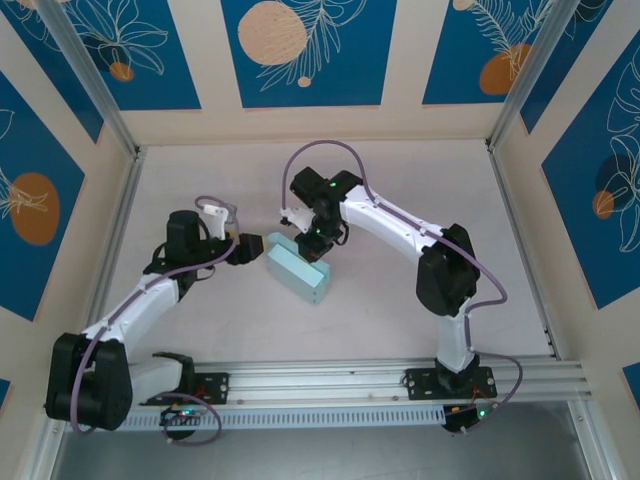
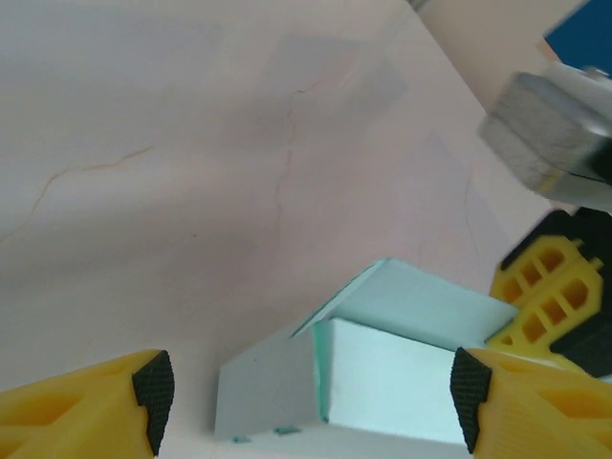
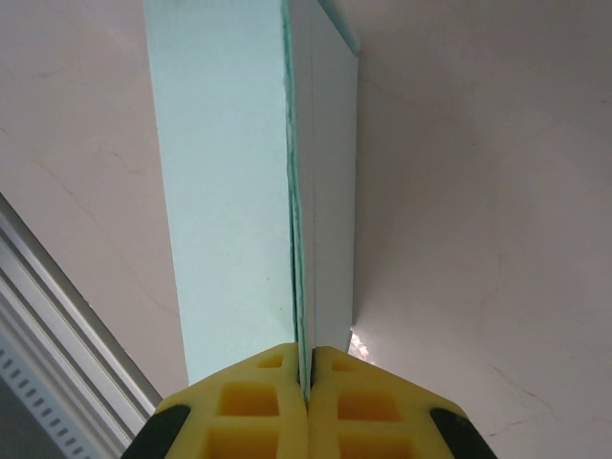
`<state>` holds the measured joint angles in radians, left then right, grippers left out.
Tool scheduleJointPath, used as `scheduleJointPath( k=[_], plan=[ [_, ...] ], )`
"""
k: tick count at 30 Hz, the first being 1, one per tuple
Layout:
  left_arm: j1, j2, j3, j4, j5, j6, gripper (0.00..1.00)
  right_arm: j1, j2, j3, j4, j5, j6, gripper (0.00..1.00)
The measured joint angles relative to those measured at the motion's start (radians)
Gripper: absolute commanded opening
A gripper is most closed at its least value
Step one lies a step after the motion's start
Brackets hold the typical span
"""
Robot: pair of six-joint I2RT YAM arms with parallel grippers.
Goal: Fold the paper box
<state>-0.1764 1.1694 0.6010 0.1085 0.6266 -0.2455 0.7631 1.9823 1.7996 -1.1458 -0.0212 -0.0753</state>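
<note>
Colours I see from my station: mint, yellow and deep blue.
The paper box (image 1: 297,269) is pale mint, with a darker green line along its cut edges. The left end effector (image 2: 311,387) and the right end effector (image 3: 306,382) are yellow, and the left one's pads (image 2: 153,387) are black. The surface (image 1: 400,300) is pinkish cream with thin brown veins. The arms (image 1: 385,220) are white with black joints (image 1: 445,270) and lilac cables (image 1: 335,146). The wall panels (image 1: 350,50) are blue, with white leaf outlines and orange discs.

Left arm bent inward, yellow-fingered left gripper (image 2: 306,392) spread wide, right arm arched over, right gripper (image 3: 308,382) pinching pale mint card box (image 3: 229,172) seam
</note>
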Motion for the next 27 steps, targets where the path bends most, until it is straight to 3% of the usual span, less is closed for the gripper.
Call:
scheduleJointPath(
  k=[7, 16, 22, 27],
  plan=[
    [0.013, 0.064, 0.010, 0.026, 0.083, 0.217, 0.68, 0.003, 0.019, 0.028, -0.015, 0.023, -0.035, 0.03],
    [0.018, 0.195, 0.122, -0.019, 0.166, 0.345, 0.54, 0.003, 0.025, 0.039, -0.022, 0.031, -0.050, 0.03],
    [0.019, 0.223, 0.176, -0.092, 0.220, 0.411, 0.50, 0.003, 0.029, 0.047, -0.022, 0.034, -0.050, 0.03],
    [0.019, 0.256, 0.201, -0.170, 0.229, 0.456, 0.39, 0.003, 0.032, 0.051, -0.023, 0.037, -0.050, 0.03]
  ],
)
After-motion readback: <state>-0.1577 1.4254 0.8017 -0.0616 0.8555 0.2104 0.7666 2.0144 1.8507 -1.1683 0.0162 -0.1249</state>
